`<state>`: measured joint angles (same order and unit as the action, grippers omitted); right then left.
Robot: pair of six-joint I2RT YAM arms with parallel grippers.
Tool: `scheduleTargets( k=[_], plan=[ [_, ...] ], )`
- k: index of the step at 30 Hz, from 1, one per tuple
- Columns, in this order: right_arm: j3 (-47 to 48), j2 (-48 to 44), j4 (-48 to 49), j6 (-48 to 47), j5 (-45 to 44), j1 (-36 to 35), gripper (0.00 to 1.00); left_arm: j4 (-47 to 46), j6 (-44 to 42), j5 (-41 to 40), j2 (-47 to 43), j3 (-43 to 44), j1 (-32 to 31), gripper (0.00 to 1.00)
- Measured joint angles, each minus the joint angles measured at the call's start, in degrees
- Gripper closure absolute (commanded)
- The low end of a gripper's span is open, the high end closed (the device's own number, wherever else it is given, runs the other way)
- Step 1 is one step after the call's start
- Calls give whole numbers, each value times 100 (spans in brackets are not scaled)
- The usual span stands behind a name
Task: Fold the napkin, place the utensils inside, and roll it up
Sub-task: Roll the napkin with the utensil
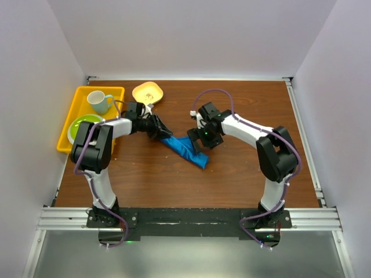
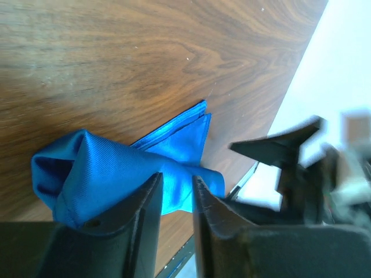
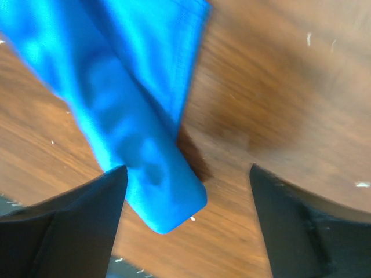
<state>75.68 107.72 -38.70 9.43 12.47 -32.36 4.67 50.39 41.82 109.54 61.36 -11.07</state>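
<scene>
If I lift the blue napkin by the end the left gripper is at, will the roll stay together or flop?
Probably flops: the napkin bunches and creases softly at the left gripper, so it looks limp. The roll may loosen, since layered edges show at its far end and the right gripper stands open, not gripping.

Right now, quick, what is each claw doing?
Left claw: slightly open, at the blue napkin.
Right claw: open, gripping nothing.
</scene>
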Motion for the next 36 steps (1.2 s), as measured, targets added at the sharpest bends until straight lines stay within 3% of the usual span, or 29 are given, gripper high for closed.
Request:
scheduleTargets(
  k=[5, 9, 13, 17, 20, 21, 25, 28, 32, 36],
  plan=[
    [315, -378, 249, -699, -822, -935, 2, 557, -74, -376, -181, 280, 7, 51],
    [601, -221, 581, -1412, -1390, -1622, 4, 927, -105, -710, -660, 358, 125, 50],
    [833, 280, 789, -1880, -1797, -1823, 9, 1086, -111, -846, -1012, 350, 372, 50],
    [927, 796, 839, -2168, -2070, -1862, 17, 1099, -142, -942, -1198, 136, 540, 49],
    [1027, 1016, 820, -2232, -2094, -1860, 27, 1150, -144, -953, -1259, -48, 549, 49],
    [1069, 1029, 874, -2234, -2138, -1860, 36, 1165, -144, -951, -1259, -96, 549, 48],
    [1141, 1152, 968, -2142, -2190, -1840, 48, 1220, -153, -931, -1259, -142, 549, 43],
    [1143, 1169, 997, -1996, -2057, -1797, 60, 1196, -166, -898, -1261, -188, 557, 40],
    [1165, 1191, 981, -1690, -1460, -1565, 67, 1178, -201, -798, -1287, -326, 573, 40],
    [1375, 1392, 1051, -1113, 343, -857, 70, 1209, -203, -752, -1423, -542, 566, 42]
  ],
)
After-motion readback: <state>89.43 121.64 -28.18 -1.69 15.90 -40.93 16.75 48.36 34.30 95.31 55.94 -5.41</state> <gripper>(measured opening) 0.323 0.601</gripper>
